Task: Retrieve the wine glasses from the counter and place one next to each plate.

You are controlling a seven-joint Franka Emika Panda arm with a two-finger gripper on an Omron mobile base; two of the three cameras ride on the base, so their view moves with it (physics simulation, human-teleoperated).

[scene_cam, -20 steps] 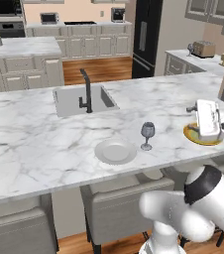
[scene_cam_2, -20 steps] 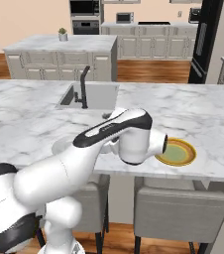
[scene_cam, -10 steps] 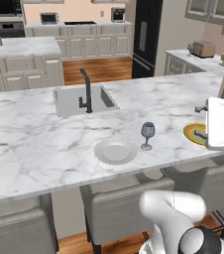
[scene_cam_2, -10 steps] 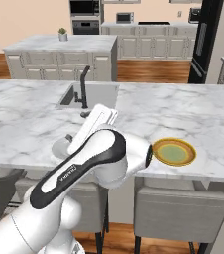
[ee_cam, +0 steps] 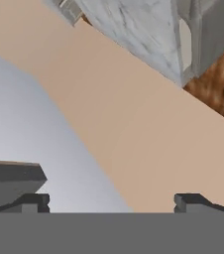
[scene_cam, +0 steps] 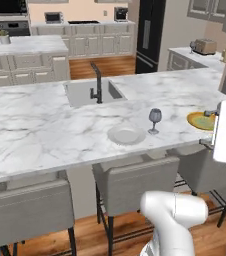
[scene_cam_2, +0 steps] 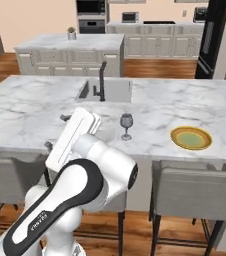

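Observation:
One wine glass [scene_cam: 155, 120] [scene_cam_2: 126, 125] stands upright on the marble island, just right of the white plate [scene_cam: 126, 135]. The yellow-rimmed plate [scene_cam: 201, 120] [scene_cam_2: 191, 137] lies further right with no glass beside it. My gripper [scene_cam: 207, 128] [scene_cam_2: 55, 131] hangs at the island's near edge, turned sideways, open and empty. In the hand view its fingertips [ee_cam: 20, 198] stand wide apart against a beige wall. The counter [scene_cam: 185, 52] is at the back right; a small dark thing beside the toaster is too small to identify.
A sink with a black faucet [scene_cam: 96, 82] [scene_cam_2: 102, 80] sits in the island. Grey stools [scene_cam: 135, 180] [scene_cam_2: 195, 192] line its near side. A toaster [scene_cam: 205, 46] stands on the back counter. A black fridge [scene_cam: 150, 32] is beyond.
The arm has swung round: my hand drew further back from the yellow-rimmed plate and dropped toward the island's near edge. The glass and both plates stayed put.

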